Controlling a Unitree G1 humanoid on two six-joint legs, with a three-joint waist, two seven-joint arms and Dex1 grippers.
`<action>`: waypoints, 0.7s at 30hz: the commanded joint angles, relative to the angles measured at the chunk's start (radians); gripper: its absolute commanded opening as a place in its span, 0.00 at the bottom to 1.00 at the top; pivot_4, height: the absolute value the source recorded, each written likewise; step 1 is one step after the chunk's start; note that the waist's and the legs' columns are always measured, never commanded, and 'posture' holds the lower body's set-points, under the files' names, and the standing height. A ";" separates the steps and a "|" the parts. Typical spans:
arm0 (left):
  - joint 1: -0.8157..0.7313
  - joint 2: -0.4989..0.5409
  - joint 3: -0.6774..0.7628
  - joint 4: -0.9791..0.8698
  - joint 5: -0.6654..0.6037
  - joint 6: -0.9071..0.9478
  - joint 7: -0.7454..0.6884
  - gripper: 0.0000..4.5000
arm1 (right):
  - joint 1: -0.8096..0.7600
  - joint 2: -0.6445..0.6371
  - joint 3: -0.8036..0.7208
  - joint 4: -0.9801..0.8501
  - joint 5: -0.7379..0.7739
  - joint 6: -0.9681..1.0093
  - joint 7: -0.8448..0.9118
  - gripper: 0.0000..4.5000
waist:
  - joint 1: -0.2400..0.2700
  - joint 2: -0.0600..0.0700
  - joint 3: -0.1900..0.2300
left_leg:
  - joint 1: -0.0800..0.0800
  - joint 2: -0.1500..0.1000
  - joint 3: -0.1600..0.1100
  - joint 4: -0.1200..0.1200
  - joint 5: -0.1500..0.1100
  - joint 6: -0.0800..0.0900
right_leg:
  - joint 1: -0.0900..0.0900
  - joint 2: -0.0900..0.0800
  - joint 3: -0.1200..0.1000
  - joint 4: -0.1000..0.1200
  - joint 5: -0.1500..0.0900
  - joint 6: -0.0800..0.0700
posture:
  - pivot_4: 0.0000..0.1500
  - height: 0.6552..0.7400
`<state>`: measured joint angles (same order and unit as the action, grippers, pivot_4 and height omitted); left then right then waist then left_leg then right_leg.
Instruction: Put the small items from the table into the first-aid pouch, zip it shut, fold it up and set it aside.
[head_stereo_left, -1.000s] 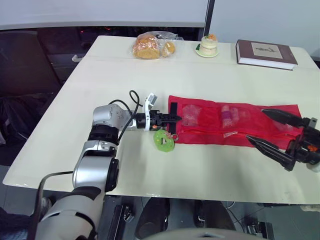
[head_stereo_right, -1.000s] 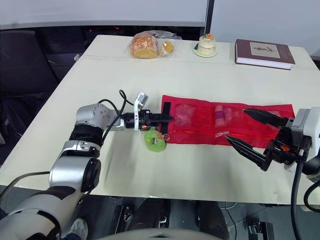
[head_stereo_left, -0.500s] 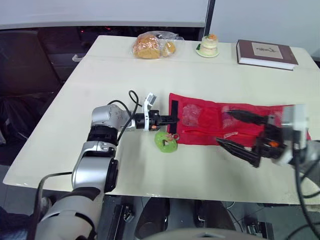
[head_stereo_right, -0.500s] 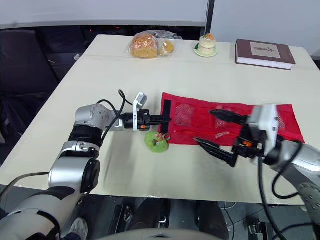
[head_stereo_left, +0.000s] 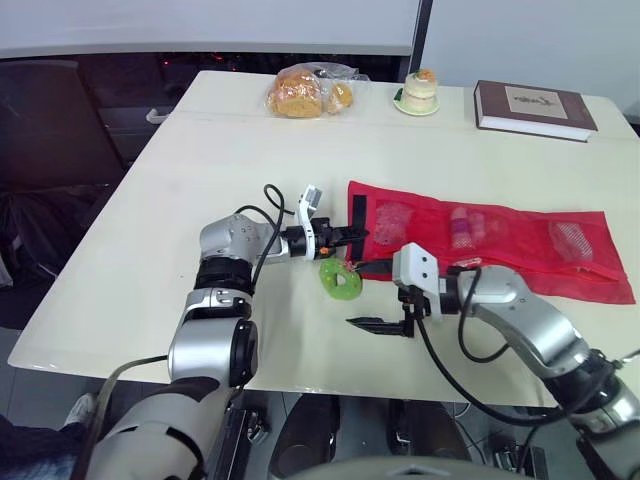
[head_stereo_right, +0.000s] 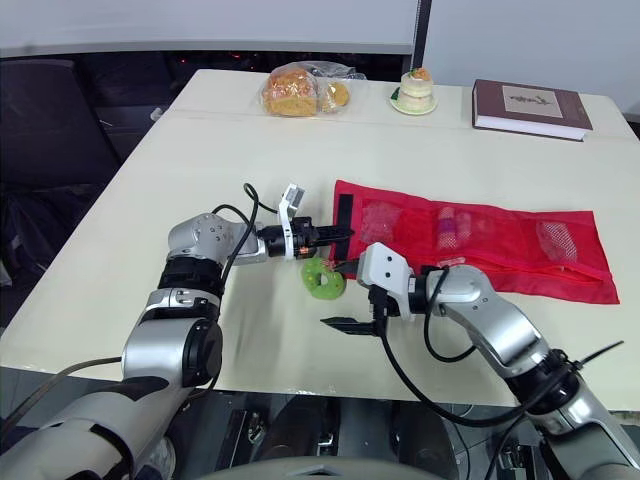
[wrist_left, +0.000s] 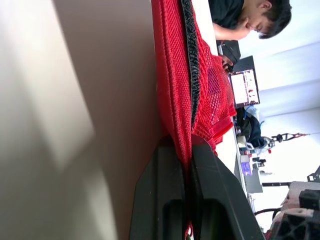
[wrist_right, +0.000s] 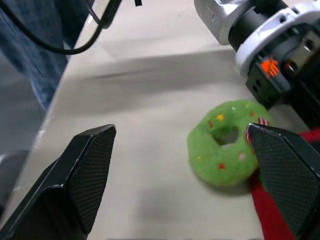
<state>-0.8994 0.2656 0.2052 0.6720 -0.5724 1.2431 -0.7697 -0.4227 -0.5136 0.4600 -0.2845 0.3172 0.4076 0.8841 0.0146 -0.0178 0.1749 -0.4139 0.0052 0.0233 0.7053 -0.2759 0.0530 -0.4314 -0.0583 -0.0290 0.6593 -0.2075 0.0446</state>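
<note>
The red mesh pouch (head_stereo_left: 500, 245) lies flat and unfolded on the table, with small items showing through its pockets. My left gripper (head_stereo_left: 350, 235) is shut on the pouch's left edge, and in the left wrist view the red mesh (wrist_left: 182, 90) is pinched between its fingers. A green felt ring (head_stereo_left: 340, 279) lies on the table just in front of that edge. My right gripper (head_stereo_left: 372, 295) is open beside the ring. In the right wrist view the ring (wrist_right: 227, 142) lies ahead, nearer one of its wide-spread fingers (wrist_right: 282, 175), which do not touch it.
A bag of bread (head_stereo_left: 305, 92), a small cake on a plate (head_stereo_left: 417, 92) and a brown book (head_stereo_left: 535, 108) sit along the table's far edge. The table's front edge (head_stereo_left: 330, 385) runs close below my right gripper. A person shows far off in the left wrist view.
My right arm has swung from the pouch's right end leftward across its front to the green ring. The left gripper keeps its hold on the pouch edge.
</note>
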 joint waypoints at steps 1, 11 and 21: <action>0.001 -0.016 -0.002 0.004 -0.006 -0.012 0.002 0.01 | -0.036 0.052 0.036 0.062 -0.060 -0.052 0.017 1.00 | 0.001 0.000 0.000 | 0.000 0.000 0.000 0.000 0.000 0.000 | 0.000 0.000 0.000 0.000 0.000 0.000 | 1.00 0.87; 0.008 -0.012 -0.008 -0.005 -0.006 -0.012 -0.001 0.01 | -0.091 0.143 0.097 0.264 -0.276 0.083 -0.089 1.00 | -0.001 0.000 0.000 | 0.000 0.000 -0.001 0.000 0.001 -0.002 | 0.000 0.000 -0.001 0.001 0.000 0.000 | 1.00 0.87; 0.036 0.006 -0.035 -0.034 0.000 -0.022 -0.024 0.00 | -0.073 0.137 0.055 0.196 -0.288 0.211 -0.151 0.37 | 0.000 0.000 -0.001 | 0.001 0.000 -0.001 0.000 0.001 -0.002 | 0.000 -0.001 -0.001 0.001 0.000 0.000 | 1.00 0.87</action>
<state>-0.8835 0.2627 0.1869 0.6559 -0.5725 1.2159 -0.7843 -0.5247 -0.3482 0.5368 -0.1069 0.0592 0.5671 0.7546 0.0145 -0.0176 0.1741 -0.4133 0.0047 0.0223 0.7051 -0.2747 0.0508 -0.4312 -0.0594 -0.0296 0.6604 -0.2073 0.0443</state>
